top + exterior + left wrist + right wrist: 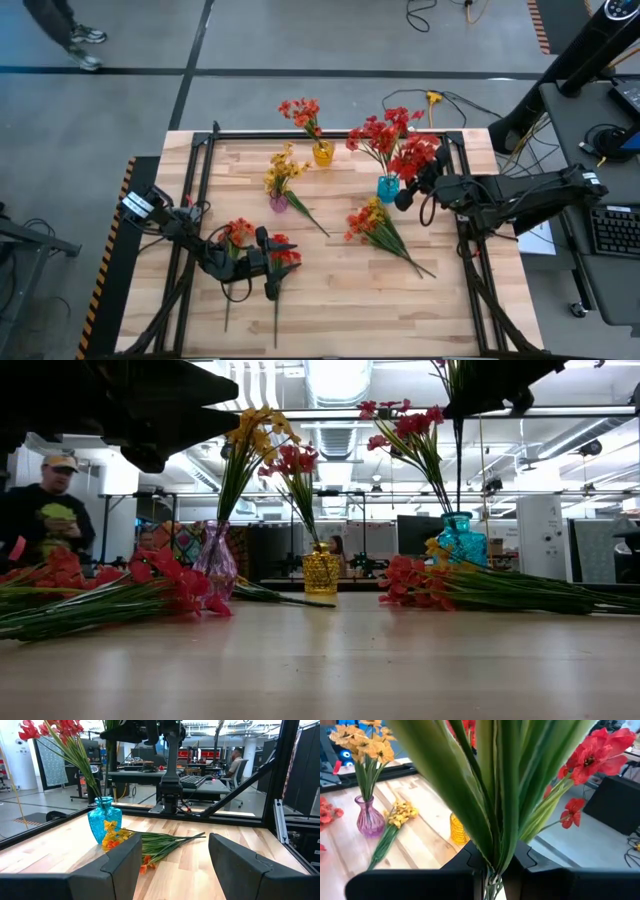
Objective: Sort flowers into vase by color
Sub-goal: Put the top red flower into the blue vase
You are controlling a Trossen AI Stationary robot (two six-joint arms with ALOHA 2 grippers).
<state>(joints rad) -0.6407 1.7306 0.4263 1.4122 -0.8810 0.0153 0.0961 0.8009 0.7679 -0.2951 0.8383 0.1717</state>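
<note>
Three vases stand on the table: a yellow vase (322, 153) with orange-red flowers, a purple vase (278, 202) with yellow flowers, and a blue vase (388, 187) with red flowers. My right gripper (492, 870) hangs beside and above the blue vase (460, 540), shut on a red flower spray (415, 155). My left gripper (175, 862) stands open and level, low over the near left of the table (268, 265). Nothing is between its fingers. Red flowers (238, 232) lie flat on the table beside it. My right gripper pinches the red spray's bundled green stem and leaves (494, 862) between its two fingers, well below the blossoms. The fingers come about level from the table's right side and lie across the stem. The spray stands upright, and its stem (458, 450) runs down toward the blue vase's mouth.
A bunch of orange and yellow flowers (375, 225) lies flat right of the table's middle, with its stems pointing to the near right. More red flowers (284, 256) lie by my left gripper. A black frame (200, 150) edges the table. A person (45, 500) stands beyond it.
</note>
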